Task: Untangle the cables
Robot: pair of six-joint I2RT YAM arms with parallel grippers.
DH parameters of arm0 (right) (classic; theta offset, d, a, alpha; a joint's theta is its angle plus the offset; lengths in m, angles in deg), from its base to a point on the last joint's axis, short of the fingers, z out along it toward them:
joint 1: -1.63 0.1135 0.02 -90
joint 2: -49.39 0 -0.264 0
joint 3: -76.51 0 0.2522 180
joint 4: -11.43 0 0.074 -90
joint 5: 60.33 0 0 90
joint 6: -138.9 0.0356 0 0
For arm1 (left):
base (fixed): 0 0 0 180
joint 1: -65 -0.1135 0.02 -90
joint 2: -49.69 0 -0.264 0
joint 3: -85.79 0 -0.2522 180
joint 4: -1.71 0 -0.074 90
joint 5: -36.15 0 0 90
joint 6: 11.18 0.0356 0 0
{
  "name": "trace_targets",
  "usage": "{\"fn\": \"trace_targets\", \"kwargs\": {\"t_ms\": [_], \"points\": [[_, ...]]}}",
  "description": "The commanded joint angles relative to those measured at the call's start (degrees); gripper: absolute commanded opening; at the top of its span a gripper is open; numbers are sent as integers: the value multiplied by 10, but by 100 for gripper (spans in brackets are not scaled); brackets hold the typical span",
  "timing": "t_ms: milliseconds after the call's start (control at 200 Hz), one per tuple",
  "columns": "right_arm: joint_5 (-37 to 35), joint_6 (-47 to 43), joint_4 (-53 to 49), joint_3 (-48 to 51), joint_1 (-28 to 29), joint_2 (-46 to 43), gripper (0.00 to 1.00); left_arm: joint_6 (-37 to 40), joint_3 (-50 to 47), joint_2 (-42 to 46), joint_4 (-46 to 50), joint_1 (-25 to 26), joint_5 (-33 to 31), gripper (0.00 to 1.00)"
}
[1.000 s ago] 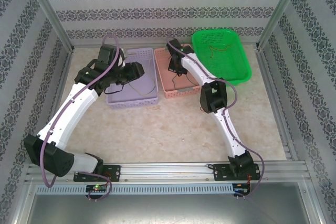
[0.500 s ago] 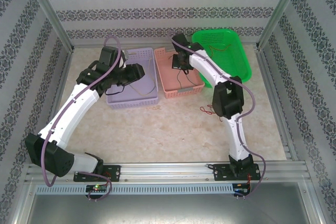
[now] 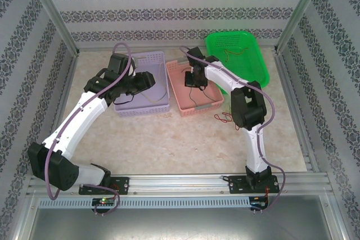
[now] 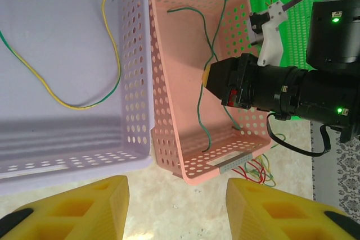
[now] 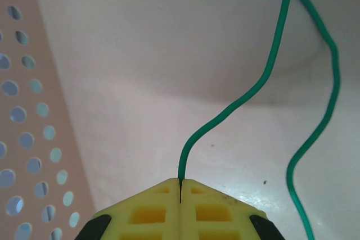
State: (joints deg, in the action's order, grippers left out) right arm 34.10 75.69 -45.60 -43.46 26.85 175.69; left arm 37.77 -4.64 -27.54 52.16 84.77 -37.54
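The right pincer is pressed together on a green cable, over the pink basket at 12 o'clock on the tabletop. I think it is dropping it in. Next it must keep hold and lift it clear of the basket. The left pincer, at 11 o'clock, is spread and empty.

A thin green cable lies lengthwise in the pink basket, wavy. One stretch is lifted and pinched between the closed fingertips of the right gripper. A second green strand curves just beside it; whether it is the same cable is unclear. In the lilac basket to the left lies a loose, open loop, yellow shading into green. A small tangle of red, yellow and green wires rests on the table just off the pink basket's near right corner. A few thin wires lie in the green basket, far right.
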Motion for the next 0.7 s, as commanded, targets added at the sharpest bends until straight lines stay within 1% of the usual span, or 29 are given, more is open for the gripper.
{"fn": "trace_targets", "kwargs": {"t_ms": [0,100,165,305,380,450,580,694], "points": [[27,-7,0,20,-7,-35,0,-11,-9,21,-25,-3,1,49],[27,-6,13,35,-9,-48,0,-62,-39,16,-76,2,30,48],[26,-4,21,39,-10,-57,0,-110,-56,-2,-110,25,46,48],[36,8,31,41,-16,-70,0,-210,-65,-74,-122,112,63,44],[56,12,34,40,-21,-71,0,-265,-90,-105,-177,160,67,41],[73,11,36,41,-23,-69,0,-310,-114,-136,-251,193,71,39],[93,5,40,47,-27,-71,0,-339,-110,-212,-316,228,76,33],[104,0,43,62,-28,-83,0,-367,-116,-265,-371,239,41,31]]}}
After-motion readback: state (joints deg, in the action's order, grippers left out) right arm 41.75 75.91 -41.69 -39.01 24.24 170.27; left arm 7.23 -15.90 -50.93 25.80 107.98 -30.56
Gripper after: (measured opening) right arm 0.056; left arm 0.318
